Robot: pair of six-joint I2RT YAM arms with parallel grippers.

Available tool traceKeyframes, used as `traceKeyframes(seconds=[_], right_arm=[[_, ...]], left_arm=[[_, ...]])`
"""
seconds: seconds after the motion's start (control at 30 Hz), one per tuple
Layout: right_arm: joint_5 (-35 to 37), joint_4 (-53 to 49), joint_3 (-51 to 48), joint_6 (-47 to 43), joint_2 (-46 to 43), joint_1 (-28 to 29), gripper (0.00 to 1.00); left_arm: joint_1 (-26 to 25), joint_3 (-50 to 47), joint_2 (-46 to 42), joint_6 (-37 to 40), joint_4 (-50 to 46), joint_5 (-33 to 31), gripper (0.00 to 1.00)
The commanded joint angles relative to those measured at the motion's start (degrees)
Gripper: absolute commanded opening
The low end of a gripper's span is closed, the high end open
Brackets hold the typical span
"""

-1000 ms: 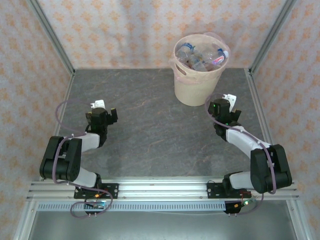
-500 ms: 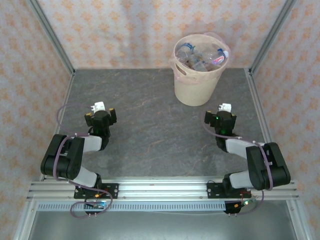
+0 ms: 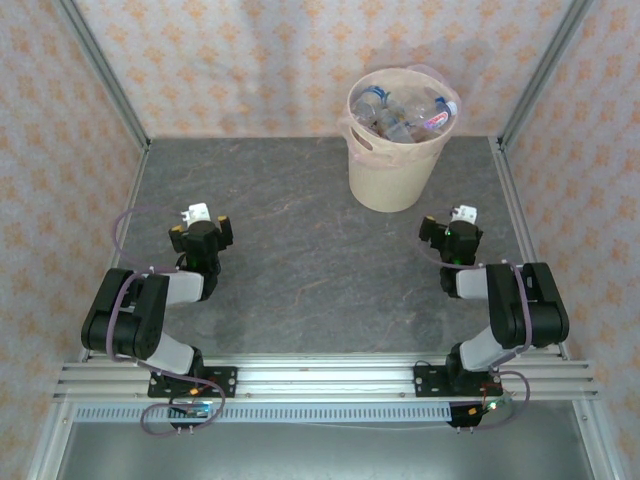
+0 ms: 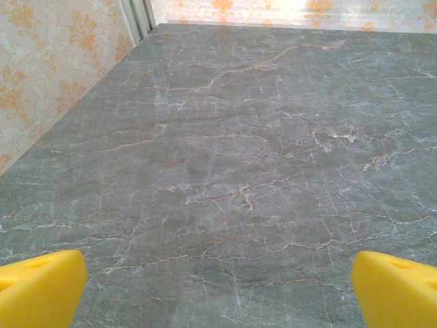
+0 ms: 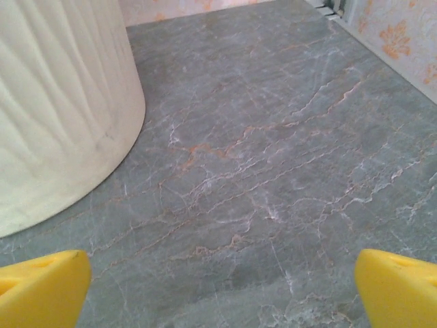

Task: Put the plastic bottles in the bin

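Note:
The beige-pink bin (image 3: 392,160) stands at the back of the table, right of centre, and its ribbed wall (image 5: 54,102) rises at the left of the right wrist view. Several clear plastic bottles (image 3: 405,112) lie piled inside it. My left gripper (image 3: 201,236) is folded back low at the left, open, its yellow fingertips (image 4: 41,287) wide apart over bare table. My right gripper (image 3: 451,238) is folded back at the right, just in front of the bin, open with yellow fingertips (image 5: 399,287) spread and nothing between them.
The dark grey marbled tabletop (image 3: 300,250) is walled by patterned panels and metal posts (image 3: 100,70) at the left, back and right. An aluminium rail (image 3: 320,375) carries both arm bases at the near edge.
My right arm has drawn back from beside the bin and folded down toward its base. The left arm tucked in a little earlier and now holds still.

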Motion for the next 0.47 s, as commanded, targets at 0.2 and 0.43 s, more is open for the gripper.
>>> traceKeyframes(seconds=[0.2,0.43], right_arm=[[0.4,-1.7,1.5,0.3,-0.6,0.1,0.99],[0.3,-1.8,1.4,0.3,-0.8,0.0,0.99]], left_arm=[[-0.3,-0.3,-0.2,-0.3,2.2,-2.3,1.00],[-0.3,-0.2,-0.2,-0.2,2.3,-2.3,1.00]])
